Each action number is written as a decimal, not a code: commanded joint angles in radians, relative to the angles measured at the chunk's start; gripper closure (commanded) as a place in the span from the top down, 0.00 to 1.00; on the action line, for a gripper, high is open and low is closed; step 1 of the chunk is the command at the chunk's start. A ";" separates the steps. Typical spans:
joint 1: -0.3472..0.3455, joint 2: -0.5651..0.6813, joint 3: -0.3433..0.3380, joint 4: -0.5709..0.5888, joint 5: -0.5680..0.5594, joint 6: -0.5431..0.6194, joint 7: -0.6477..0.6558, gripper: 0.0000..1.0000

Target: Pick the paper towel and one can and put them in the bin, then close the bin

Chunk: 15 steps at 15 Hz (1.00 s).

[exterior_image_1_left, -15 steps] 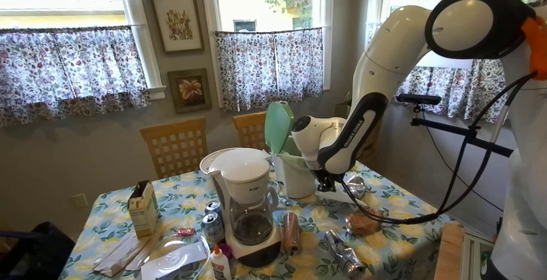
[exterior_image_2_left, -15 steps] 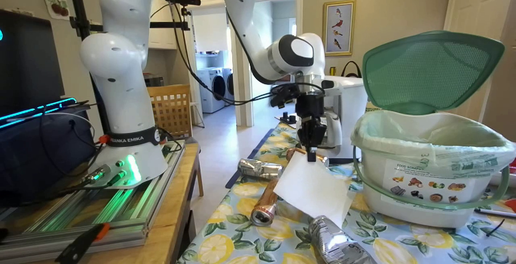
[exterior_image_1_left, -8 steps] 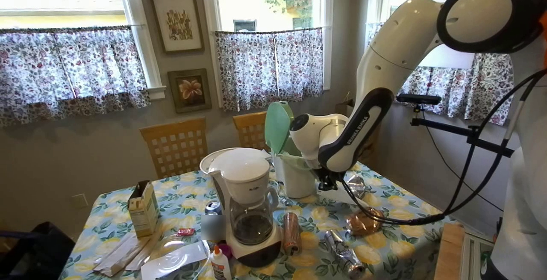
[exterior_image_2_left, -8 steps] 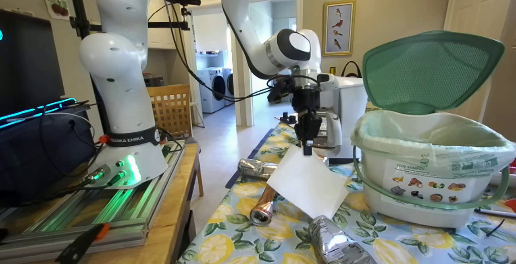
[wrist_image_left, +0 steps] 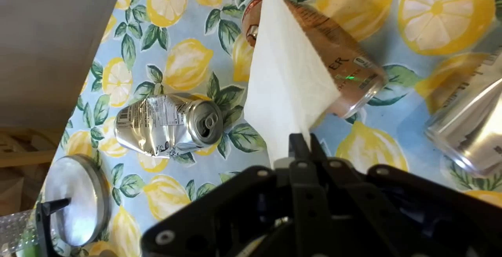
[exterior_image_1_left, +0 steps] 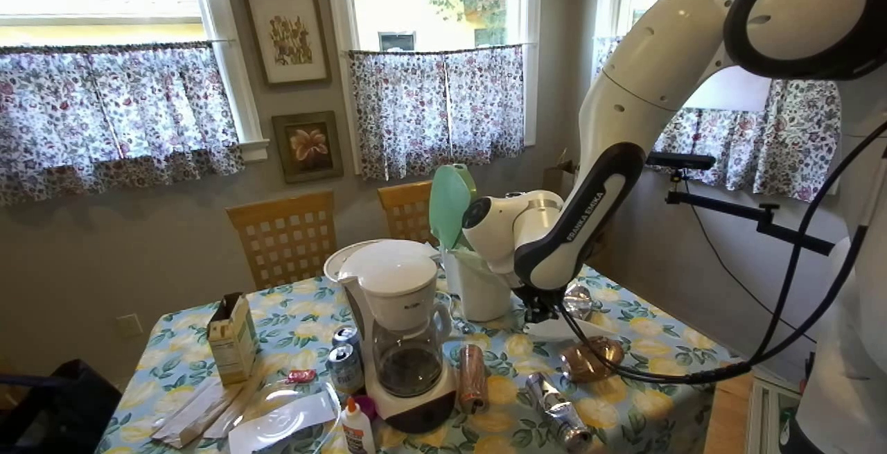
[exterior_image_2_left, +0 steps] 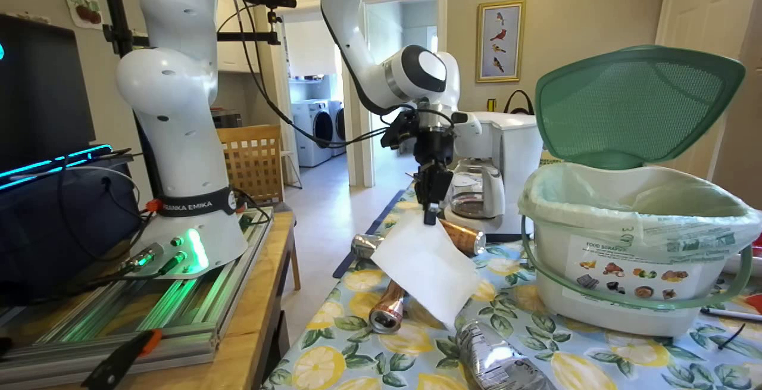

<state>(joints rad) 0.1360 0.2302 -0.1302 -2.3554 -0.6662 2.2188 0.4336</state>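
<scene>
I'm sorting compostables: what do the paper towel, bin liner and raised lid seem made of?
Paper towel: probably paper; matte, creased. Bin liner: thin film, translucent and wrinkled; plastic or bioplastic, I can't tell. Raised lid: likely moulded plastic, matte green with mesh-like texture.

Your way into the bin (exterior_image_2_left: 631, 259) open from above, its raised lid (exterior_image_2_left: 640, 104) blocking one side, coffee maker (exterior_image_1_left: 407, 301) standing nearby, cans (wrist_image_left: 168, 125) lying near your paper towel (exterior_image_2_left: 425, 265)
</scene>
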 commanded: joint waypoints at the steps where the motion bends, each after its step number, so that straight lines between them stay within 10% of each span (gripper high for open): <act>1: -0.013 -0.041 0.040 -0.035 -0.004 -0.061 0.031 0.00; 15: -0.035 -0.089 0.074 -0.087 0.009 -0.177 0.130 0.00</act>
<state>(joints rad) 0.1280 0.1490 -0.0793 -2.4329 -0.6650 2.0575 0.5498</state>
